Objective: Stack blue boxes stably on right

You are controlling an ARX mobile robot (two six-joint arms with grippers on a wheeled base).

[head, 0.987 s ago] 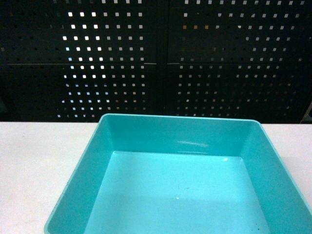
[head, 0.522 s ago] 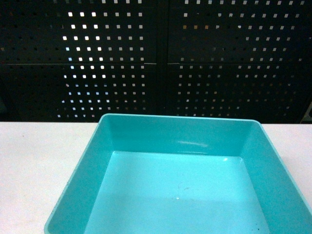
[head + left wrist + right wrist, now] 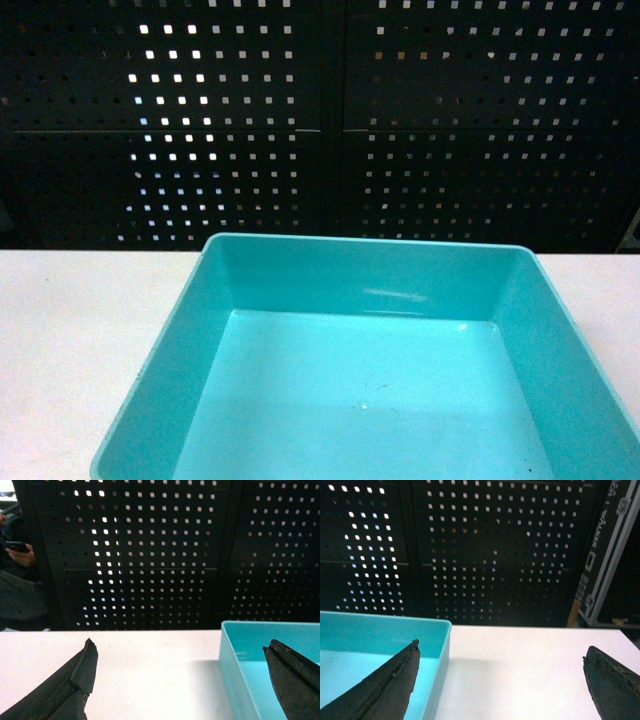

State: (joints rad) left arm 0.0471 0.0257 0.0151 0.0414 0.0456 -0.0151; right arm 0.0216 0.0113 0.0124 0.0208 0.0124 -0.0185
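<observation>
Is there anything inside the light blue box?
No, the head view shows the light blue box with only its bare, shiny floor.

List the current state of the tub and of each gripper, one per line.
turquoise tub: upright on the white table, empty, held by neither gripper.
left gripper: open, held above the table, short of the tub.
right gripper: open, held above the table, short of the tub.

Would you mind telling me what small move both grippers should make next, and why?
Probably bring both closer to the turquoise box's side walls. The left gripper and right gripper are open, both still short of the box.
</observation>
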